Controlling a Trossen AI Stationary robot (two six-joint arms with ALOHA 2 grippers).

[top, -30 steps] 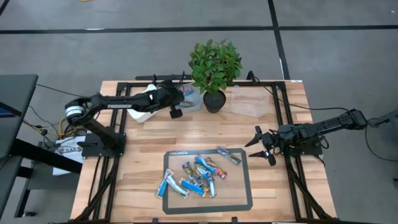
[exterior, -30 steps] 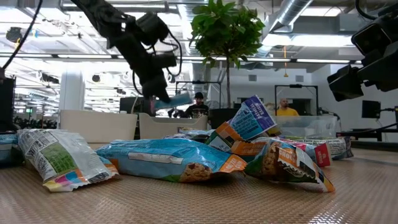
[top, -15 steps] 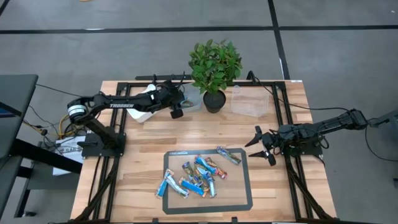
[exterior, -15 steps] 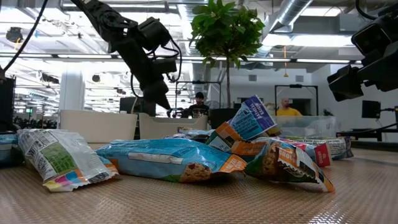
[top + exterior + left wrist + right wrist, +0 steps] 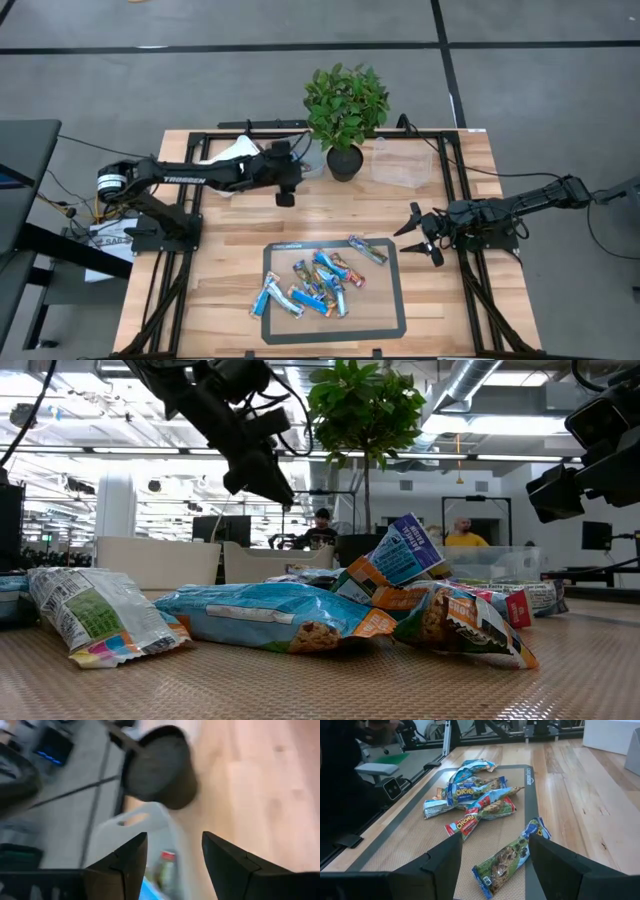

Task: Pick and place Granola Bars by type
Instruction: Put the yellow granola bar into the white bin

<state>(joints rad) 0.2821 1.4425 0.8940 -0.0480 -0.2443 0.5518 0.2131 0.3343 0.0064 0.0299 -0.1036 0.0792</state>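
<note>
Several Granola Bars (image 5: 315,283) in blue and orange-tan wrappers lie in a loose pile on a dark mat (image 5: 385,320) at the table's near middle. One more bar (image 5: 368,249) lies apart at the mat's far right corner. My left gripper (image 5: 285,190) hangs open and empty above the table, just on the near side of a translucent tub (image 5: 308,160). In the left wrist view the tub (image 5: 150,835) holds wrapped bars (image 5: 162,865). My right gripper (image 5: 420,235) waits open at the mat's right side, facing the pile (image 5: 470,795).
A potted plant (image 5: 345,120) stands at the far middle, next to the tub. A second clear tub (image 5: 402,163) sits to its right and a white object (image 5: 228,165) to the left. Black frame rails (image 5: 455,190) run along both table sides. People (image 5: 320,525) show in the room behind.
My left gripper held a blue bar over the translucent tub, then opened and let it go; the bar is gone from its fingers. The gripper has since risen and drawn back a little toward the table's near edge. My right arm has kept still.
</note>
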